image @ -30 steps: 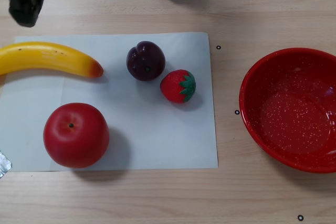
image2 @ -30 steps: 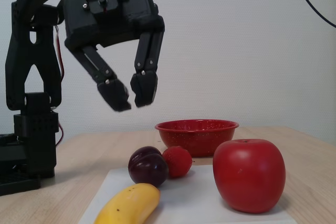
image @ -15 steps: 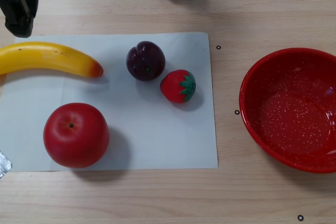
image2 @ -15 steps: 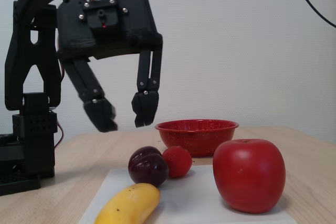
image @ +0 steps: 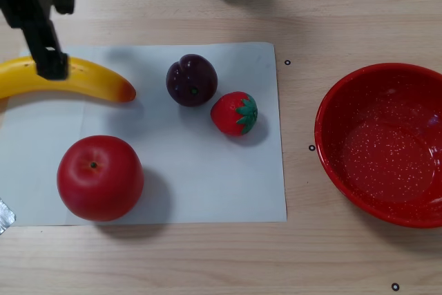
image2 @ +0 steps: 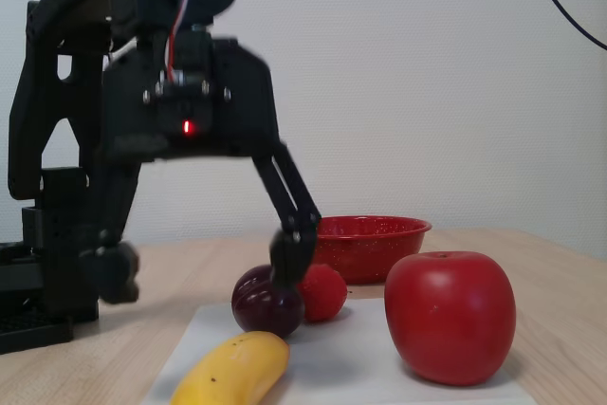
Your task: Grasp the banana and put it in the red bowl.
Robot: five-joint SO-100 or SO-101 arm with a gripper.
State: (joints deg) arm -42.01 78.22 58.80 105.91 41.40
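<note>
- Red bowl sits unmoved at the table's right edge.
- Yellow banana lies unmoved on the paper's far-left corner.
- Black gripper has dropped toward it, jaws spread wider.

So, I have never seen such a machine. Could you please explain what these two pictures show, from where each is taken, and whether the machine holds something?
It is a small black robot arm ending in a two-finger gripper. One picture looks straight down on the wooden table; the other stands low at table height, looking sideways. On a white paper sheet lie a banana, a red apple, a dark plum and a strawberry. A red bowl stands beside the sheet, empty. The gripper is open, its fingers spread wide, low over the banana. One finger crosses it from above. Nothing is held yet.
</note>
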